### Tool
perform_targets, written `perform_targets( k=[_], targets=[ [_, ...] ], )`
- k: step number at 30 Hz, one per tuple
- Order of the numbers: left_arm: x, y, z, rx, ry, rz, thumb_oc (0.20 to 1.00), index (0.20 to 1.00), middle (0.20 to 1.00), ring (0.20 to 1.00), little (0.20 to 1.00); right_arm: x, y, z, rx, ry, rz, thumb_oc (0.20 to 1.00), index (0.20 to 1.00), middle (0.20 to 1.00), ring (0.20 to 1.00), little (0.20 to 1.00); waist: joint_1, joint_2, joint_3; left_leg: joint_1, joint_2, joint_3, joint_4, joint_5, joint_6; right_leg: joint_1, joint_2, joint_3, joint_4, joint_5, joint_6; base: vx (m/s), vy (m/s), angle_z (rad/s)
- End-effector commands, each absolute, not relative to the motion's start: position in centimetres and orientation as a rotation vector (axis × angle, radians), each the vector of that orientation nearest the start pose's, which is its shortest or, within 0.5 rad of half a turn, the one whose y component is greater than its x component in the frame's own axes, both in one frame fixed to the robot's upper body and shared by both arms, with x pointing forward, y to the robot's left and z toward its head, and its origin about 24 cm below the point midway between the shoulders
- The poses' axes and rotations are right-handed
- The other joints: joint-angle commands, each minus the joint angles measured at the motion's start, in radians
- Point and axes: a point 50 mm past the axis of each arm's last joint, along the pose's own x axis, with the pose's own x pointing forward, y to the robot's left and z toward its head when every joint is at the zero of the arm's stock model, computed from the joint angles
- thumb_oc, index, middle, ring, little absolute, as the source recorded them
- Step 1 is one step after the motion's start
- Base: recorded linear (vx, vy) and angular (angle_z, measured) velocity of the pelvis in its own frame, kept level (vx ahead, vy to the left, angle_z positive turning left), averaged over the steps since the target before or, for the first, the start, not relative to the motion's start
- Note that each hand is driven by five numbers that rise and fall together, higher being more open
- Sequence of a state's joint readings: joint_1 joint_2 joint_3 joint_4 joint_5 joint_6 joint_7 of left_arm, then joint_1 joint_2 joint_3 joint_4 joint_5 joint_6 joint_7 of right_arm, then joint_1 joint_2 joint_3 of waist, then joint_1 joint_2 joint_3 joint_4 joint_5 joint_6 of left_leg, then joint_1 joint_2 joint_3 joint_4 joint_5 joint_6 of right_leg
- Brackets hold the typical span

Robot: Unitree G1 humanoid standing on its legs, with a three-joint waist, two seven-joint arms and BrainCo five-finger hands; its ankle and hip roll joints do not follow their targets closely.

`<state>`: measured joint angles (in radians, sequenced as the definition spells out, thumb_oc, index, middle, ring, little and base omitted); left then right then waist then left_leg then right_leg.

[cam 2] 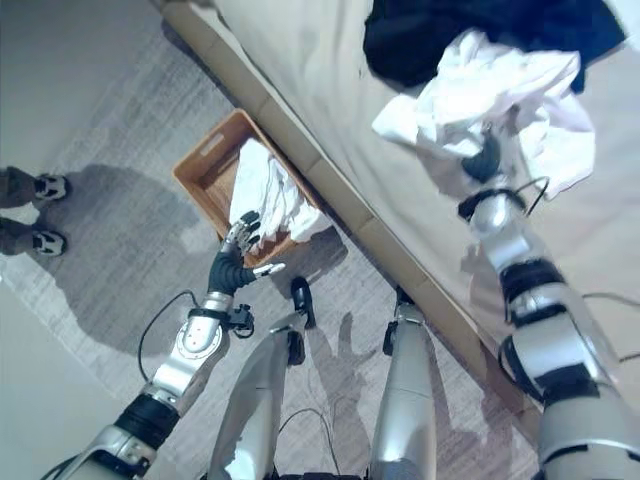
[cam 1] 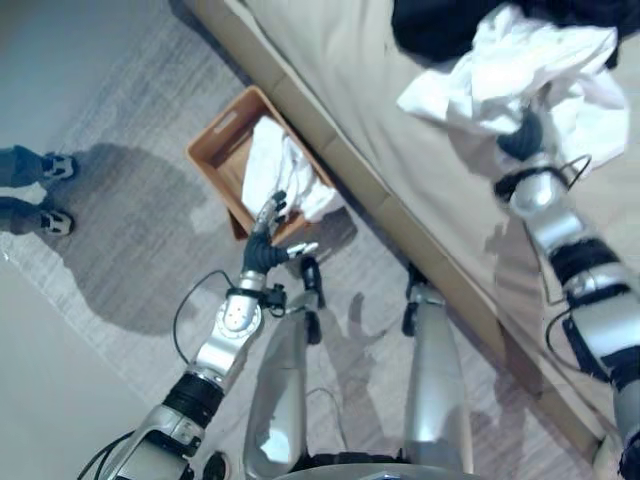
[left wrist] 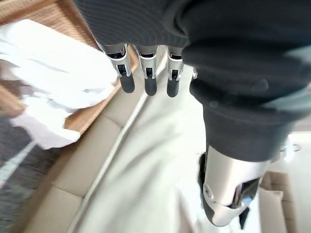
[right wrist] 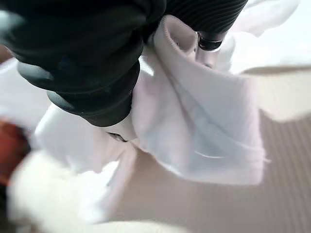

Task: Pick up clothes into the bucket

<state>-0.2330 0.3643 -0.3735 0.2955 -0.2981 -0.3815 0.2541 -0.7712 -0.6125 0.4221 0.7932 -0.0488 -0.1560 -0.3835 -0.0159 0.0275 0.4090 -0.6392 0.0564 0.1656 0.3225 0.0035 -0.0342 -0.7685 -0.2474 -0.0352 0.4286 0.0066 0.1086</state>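
A crumpled white garment (cam 1: 500, 70) lies bunched on the beige bed (cam 1: 370, 90). My right hand (cam 1: 522, 138) is buried in its lower folds. In the right wrist view the white cloth (right wrist: 204, 126) wraps round the curled fingers and hangs off them above the sheet. An orange-brown basket (cam 1: 215, 135) stands on the floor against the bed's side, with a white cloth (cam 1: 280, 170) in it that spills over its near corner. My left hand (cam 1: 268, 235) hovers open beside that corner, its fingers (left wrist: 148, 77) straight and holding nothing.
A dark garment (cam 1: 440, 25) lies on the bed behind the white one. The bed's padded side rail (cam 1: 400, 230) runs diagonally between basket and mattress. A person's shoes (cam 1: 50, 190) stand on the grey rug (cam 1: 130, 280) at the far left.
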Motion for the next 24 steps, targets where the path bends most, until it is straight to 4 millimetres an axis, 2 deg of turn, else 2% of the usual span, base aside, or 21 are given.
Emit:
perform_targets(
  k=[1,4,5,6,8,10,11,13,14,15,16,17,18,20,21,22,24],
  targets=[
    [28.1,15.5,5.6,0.059,-0.244,-0.068,1.0,1.0,1.0,1.0,1.0,36.6,-22.9,13.5,-0.731,-0.276,-0.165,0.2,0.2,0.2,0.2,0.2,-0.023,-0.026,-0.023,0.051,-0.016,-0.042,-0.041,0.025,-0.017,0.086,-0.001,0.007,-0.104,0.149,0.054,0.12,-0.024,-0.07],
    [28.2,16.1,5.3,0.069,-0.229,-0.048,1.0,1.0,1.0,1.0,1.0,34.9,-22.0,11.0,-0.635,-0.248,-0.082,0.2,0.2,0.2,0.2,0.2,-0.034,-0.046,-0.038,0.144,-0.021,-0.044,-0.088,0.035,-0.02,0.191,-0.006,-0.007,-0.168,0.166,0.062,0.12,-0.012,0.01],
    [28.2,16.8,4.9,0.063,-0.212,-0.025,1.0,1.0,1.0,1.0,1.0,33.7,-21.7,9.9,-0.558,-0.236,-0.022,0.2,0.2,0.2,0.2,0.2,-0.041,-0.061,-0.054,0.207,-0.019,-0.044,-0.115,0.032,-0.023,0.26,-0.004,-0.016,-0.203,0.168,0.066,0.12,0.001,-0.09],
    [28.2,16.8,4.9,0.064,-0.212,-0.025,1.0,1.0,1.0,1.0,1.0,33.7,-21.8,9.9,-0.558,-0.235,-0.022,0.2,0.2,0.2,0.2,0.2,-0.041,-0.061,-0.055,0.207,-0.02,-0.044,-0.119,0.037,-0.023,0.26,-0.005,-0.016,-0.207,0.172,0.066,0.15,-0.011,-0.06],
    [27.9,17.4,4.4,0.056,-0.19,-0.017,1.0,1.0,1.0,1.0,1.0,31.9,-22.0,8.8,-0.461,-0.215,0.052,0.2,0.2,0.2,0.2,0.2,-0.048,-0.074,-0.081,0.287,-0.018,-0.043,-0.149,0.032,-0.025,0.353,-0.003,-0.025,-0.254,0.172,0.071,0.12,0.004,-0.02],
    [27.7,17.7,4.0,0.059,-0.176,-0.014,1.0,1.0,1.0,1.0,1.0,31.4,-22.2,8.8,-0.427,-0.219,0.07,0.2,0.2,0.2,0.2,0.2,-0.052,-0.078,-0.096,0.315,-0.016,-0.043,-0.165,0.032,-0.026,0.383,-0.001,-0.028,-0.273,0.174,0.073,0.13,0.008,-0.06],
    [27.5,18.0,3.6,0.069,-0.161,-0.017,1.0,1.0,1.0,1.0,1.0,30.7,-22.4,9.1,-0.348,-0.24,0.088,0.2,0.2,0.2,0.2,0.2,-0.058,-0.083,-0.121,0.349,-0.016,-0.041,-0.184,0.035,-0.027,0.421,0.001,-0.033,-0.3,0.178,0.076,0.14,0.009,-0.08],
    [27.3,18.1,3.3,0.082,-0.146,-0.021,1.0,1.0,1.0,1.0,1.0,30.3,-22.6,9.2,-0.287,-0.246,0.092,0.2,0.2,0.2,0.2,0.2,-0.061,-0.085,-0.133,0.374,-0.012,-0.042,-0.19,0.031,-0.029,0.45,0.004,-0.036,-0.313,0.174,0.077,0.11,0.003,-0.06],
    [27.2,18.3,3.0,0.091,-0.135,-0.018,1.0,1.0,1.0,1.0,1.0,30.0,-22.7,9.4,-0.237,-0.262,0.093,0.2,0.2,0.2,0.2,0.2,-0.065,-0.089,-0.148,0.384,-0.013,-0.04,-0.199,0.034,-0.029,0.461,0.004,-0.039,-0.324,0.176,0.078,0.17,-0.005,-0.04],
    [27.0,18.5,2.6,0.134,-0.116,-0.024,1.0,1.0,1.0,1.0,1.0,29.7,-22.9,10.4,-0.166,-0.314,0.088,0.2,0.2,0.2,0.2,0.2,-0.07,-0.095,-0.176,0.414,-0.007,-0.038,-0.209,0.03,-0.031,0.491,0.01,-0.04,-0.34,0.175,0.081,0.11,-0.004,-0.02],
    [27.0,18.5,2.6,0.135,-0.115,-0.025,1.0,1.0,1.0,1.0,1.0,29.6,-22.9,10.4,-0.166,-0.313,0.088,0.2,0.2,0.2,0.2,0.2,-0.068,-0.095,-0.174,0.417,-0.007,-0.038,-0.211,0.03,-0.031,0.494,0.01,-0.04,-0.342,0.175,0.081,0.16,-0.006,-0.01],
    [26.8,18.6,2.0,0.164,-0.091,-0.031,1.0,1.0,1.0,1.0,1.0,29.4,-23.1,11.3,-0.111,-0.357,0.081,0.2,0.2,0.2,0.2,0.2,-0.071,-0.099,-0.202,0.446,-0.003,-0.035,-0.224,0.028,-0.033,0.52,0.017,-0.04,-0.358,0.174,0.081,0.09,-0.005,-0.03],
    [26.7,18.6,2.0,0.164,-0.091,-0.032,1.0,1.0,1.0,1.0,1.0,29.4,-23.1,11.3,-0.11,-0.357,0.081,0.2,0.2,0.2,0.2,0.2,-0.07,-0.099,-0.201,0.449,-0.003,-0.035,-0.226,0.028,-0.033,0.523,0.017,-0.04,-0.359,0.174,0.081,0.13,-0.009,-0.06],
    [26.6,18.6,1.5,0.198,-0.069,-0.044,1.0,1.0,1.0,1.0,1.0,29.5,-23.4,12.5,-0.074,-0.412,0.061,0.2,0.2,0.2,0.2,0.2,-0.071,-0.103,-0.227,0.478,0.003,-0.028,-0.239,0.028,-0.035,0.547,0.021,-0.045,-0.372,0.174,0.083,0.12,-0.012,-0.06],
    [26.3,18.6,1.1,0.2,-0.056,-0.05,1.0,1.0,1.0,1.0,1.0,29.4,-23.4,14.3,-0.058,-0.484,0.062,0.2,0.2,0.2,0.2,0.2,-0.072,-0.107,-0.254,0.504,0.007,-0.022,-0.254,0.027,-0.037,0.567,0.025,-0.047,-0.384,0.174,0.085,0.12,-0.011,-0.03],
    [26.3,18.6,1.1,0.199,-0.055,-0.05,1.0,1.0,1.0,1.0,1.0,29.4,-23.4,14.3,-0.058,-0.483,0.062,0.2,0.2,0.2,0.2,0.2,-0.071,-0.107,-0.254,0.506,0.008,-0.022,-0.255,0.027,-0.037,0.568,0.026,-0.047,-0.384,0.174,0.085,0.11,-0.009,-0.01],
    [26.0,18.5,0.7,0.197,-0.04,-0.066,1.0,1.0,1.0,1.0,1.0,29.4,-23.7,16.2,-0.054,-0.558,0.058,0.2,0.2,0.2,0.2,0.2,-0.067,-0.111,-0.276,0.532,0.013,-0.018,-0.27,0.027,-0.039,0.594,0.03,-0.049,-0.397,0.173,0.086,0.09,-0.003,-0.02]
  ],
)
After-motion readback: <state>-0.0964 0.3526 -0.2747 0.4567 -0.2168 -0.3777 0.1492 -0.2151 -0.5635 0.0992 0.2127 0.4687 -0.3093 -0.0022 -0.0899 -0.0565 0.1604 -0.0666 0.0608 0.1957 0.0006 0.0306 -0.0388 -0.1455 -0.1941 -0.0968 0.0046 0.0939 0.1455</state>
